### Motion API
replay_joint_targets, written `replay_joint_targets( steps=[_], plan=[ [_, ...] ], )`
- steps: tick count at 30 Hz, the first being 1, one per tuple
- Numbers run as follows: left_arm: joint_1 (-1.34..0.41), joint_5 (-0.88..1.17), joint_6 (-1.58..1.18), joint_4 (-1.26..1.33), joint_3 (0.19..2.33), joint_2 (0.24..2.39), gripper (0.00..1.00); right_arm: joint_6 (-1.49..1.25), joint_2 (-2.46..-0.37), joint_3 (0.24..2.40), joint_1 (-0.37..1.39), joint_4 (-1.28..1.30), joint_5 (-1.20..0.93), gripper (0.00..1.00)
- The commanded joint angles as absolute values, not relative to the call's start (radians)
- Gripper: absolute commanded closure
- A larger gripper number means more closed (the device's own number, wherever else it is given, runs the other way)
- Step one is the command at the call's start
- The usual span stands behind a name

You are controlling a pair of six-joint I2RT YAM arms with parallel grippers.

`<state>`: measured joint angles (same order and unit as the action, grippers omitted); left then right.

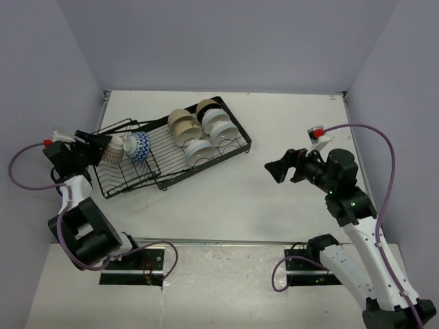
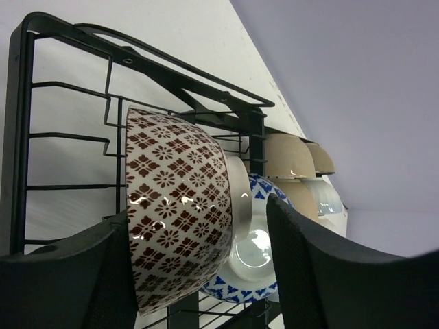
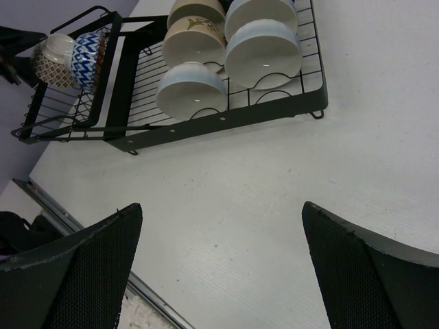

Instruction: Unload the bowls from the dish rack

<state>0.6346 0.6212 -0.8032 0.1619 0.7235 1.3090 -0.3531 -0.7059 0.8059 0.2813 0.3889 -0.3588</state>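
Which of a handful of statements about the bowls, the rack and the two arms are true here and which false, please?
1. The left jaws straddle the brown-patterned bowl at the basket end of the dish rack. True.
2. The right jaws hold a white bowl. False: they stand open and empty above the table.
3. A blue-patterned bowl sits right beside the brown-patterned one. True.
4. Some bowls already stand outside the rack. False: every visible bowl is in the rack.
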Motion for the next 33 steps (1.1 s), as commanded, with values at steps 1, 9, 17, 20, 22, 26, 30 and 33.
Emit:
replay_joint_targets(
  steps=[1, 9, 17, 20, 22, 26, 30, 33],
  plan=[
    [0.637, 0.655, -0.83, 0.236, 0.722, 1.308, 0.37, -0.336, -0.695, 0.844, 0.284, 0.377, -0.377, 0.01],
    [0.637, 0.64, -0.838, 0.238, 0.727, 1.318, 0.51, -0.334, -0.677, 0.839, 0.284, 0.37, -0.373, 0.01],
    [0.634, 0.635, -0.85, 0.244, 0.744, 1.356, 0.77, -0.333, -0.667, 0.835, 0.284, 0.364, -0.364, 0.01],
    [0.63, 0.635, -0.854, 0.245, 0.752, 1.368, 0.85, -0.331, -0.666, 0.834, 0.284, 0.365, -0.359, 0.01],
    [0.627, 0.63, -0.854, 0.245, 0.758, 1.37, 0.94, -0.331, -0.666, 0.834, 0.284, 0.365, -0.359, 0.01],
    [0.624, 0.624, -0.856, 0.235, 0.773, 1.37, 1.0, -0.331, -0.663, 0.835, 0.284, 0.368, -0.357, 0.01],
    [0.624, 0.627, -0.847, 0.226, 0.792, 1.348, 1.0, -0.331, -0.661, 0.835, 0.284, 0.368, -0.354, 0.01],
    [0.624, 0.601, -0.828, 0.198, 0.818, 1.318, 1.0, -0.331, -0.66, 0.835, 0.284, 0.37, -0.354, 0.01]
  ],
)
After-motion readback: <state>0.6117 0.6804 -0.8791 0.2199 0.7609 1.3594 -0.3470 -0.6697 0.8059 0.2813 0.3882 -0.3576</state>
